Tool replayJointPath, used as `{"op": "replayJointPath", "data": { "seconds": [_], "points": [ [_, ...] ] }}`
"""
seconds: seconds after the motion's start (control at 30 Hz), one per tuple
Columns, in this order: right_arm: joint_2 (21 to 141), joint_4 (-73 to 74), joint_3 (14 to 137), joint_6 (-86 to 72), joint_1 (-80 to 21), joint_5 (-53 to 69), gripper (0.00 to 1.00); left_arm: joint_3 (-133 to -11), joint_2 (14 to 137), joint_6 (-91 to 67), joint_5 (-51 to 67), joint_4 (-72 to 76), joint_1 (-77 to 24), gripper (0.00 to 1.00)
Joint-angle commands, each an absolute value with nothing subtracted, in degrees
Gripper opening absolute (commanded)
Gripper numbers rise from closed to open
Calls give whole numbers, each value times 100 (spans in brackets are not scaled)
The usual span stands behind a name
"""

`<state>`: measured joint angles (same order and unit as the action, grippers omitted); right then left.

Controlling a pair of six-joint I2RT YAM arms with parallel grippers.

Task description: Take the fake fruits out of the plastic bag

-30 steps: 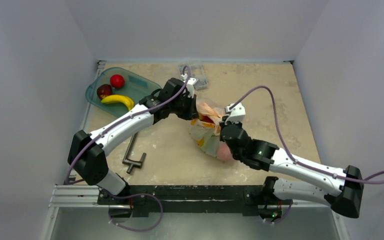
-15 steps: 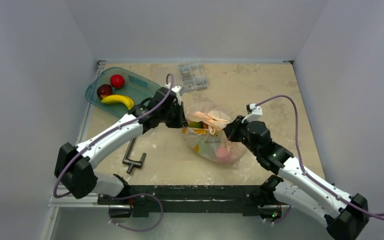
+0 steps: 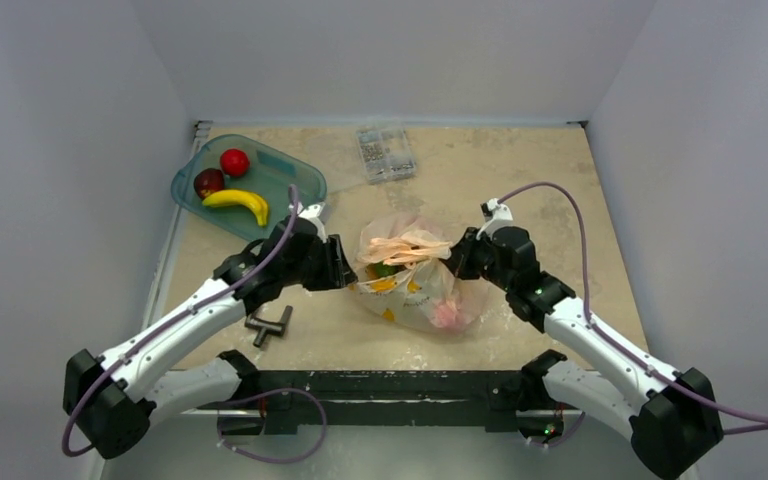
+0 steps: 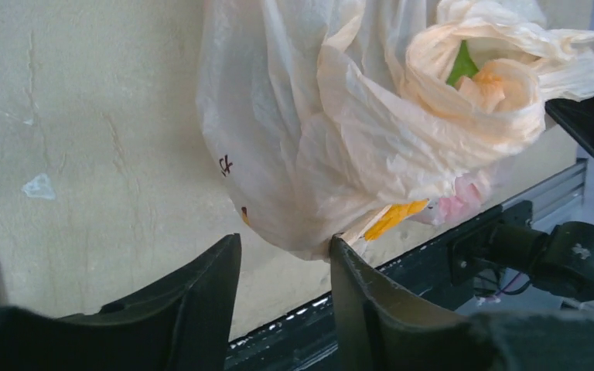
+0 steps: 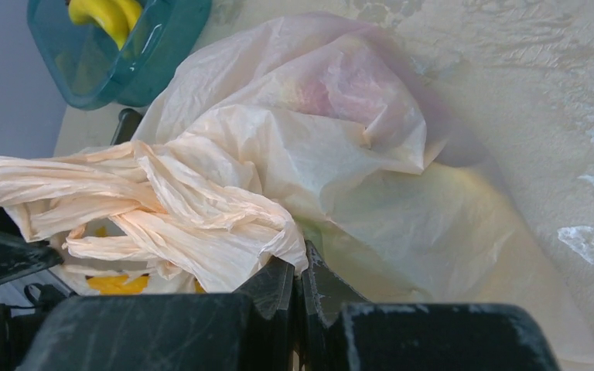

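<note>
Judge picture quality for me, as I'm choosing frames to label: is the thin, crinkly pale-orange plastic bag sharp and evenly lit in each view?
Top external: even, soft light, the pale-orange plastic bag small but clear. Left wrist: bag crisp, left gripper dark and slightly soft near the lens. Right wrist: bag sharp, right gripper in shadow.

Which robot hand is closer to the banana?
Left. The left gripper sits between the banana and the plastic bag, near the teal tray; the right gripper is on the bag's far side.
</note>
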<state>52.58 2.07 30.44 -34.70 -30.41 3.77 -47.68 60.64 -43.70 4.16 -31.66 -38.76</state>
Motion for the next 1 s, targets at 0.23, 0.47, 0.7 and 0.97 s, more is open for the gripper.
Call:
{"op": "replayJointPath", "data": {
  "seconds": [0.23,0.47,0.7,0.97],
  "points": [
    [5438,641,3780,-2626,-3016,962,0,-6651,6122,-3649,-1642,-4426,-5467,61],
    [5414,581,3739,-2478,-3017,1053,0,-7590,6848,-3108,-2367,-4881,-5581,74],
    [5379,637,3705,-2598,-3019,1023,0,-8087,7614,-2633,-1950,-4598,-5429,82],
    [5114,768,3578,-2785,-3023,949,0,-7826,8018,-2532,-1179,-4009,-5080,72]
  ]
}}
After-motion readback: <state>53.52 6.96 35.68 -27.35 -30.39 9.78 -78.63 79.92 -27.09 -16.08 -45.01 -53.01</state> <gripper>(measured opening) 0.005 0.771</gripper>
